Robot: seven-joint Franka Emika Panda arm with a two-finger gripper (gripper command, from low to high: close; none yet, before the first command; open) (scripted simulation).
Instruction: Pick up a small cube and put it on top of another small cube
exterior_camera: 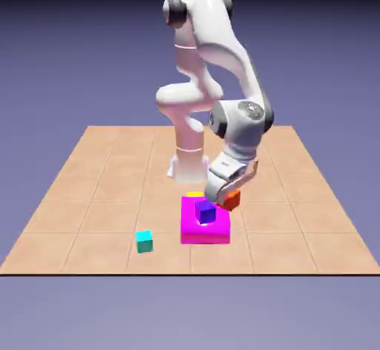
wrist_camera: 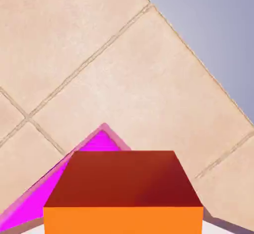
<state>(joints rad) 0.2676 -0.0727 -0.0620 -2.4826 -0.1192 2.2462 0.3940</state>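
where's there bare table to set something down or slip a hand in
Bare tile shows on the exterior view's right of the magenta block, and on its left beyond the teal cube. A narrower bare strip separates those two. It's crowded around the magenta block: the purple cube, a yellow thing and the gripper holding the orange-red cube.

We can read no text, label, brand, number or sign in either the exterior view or the hand view.
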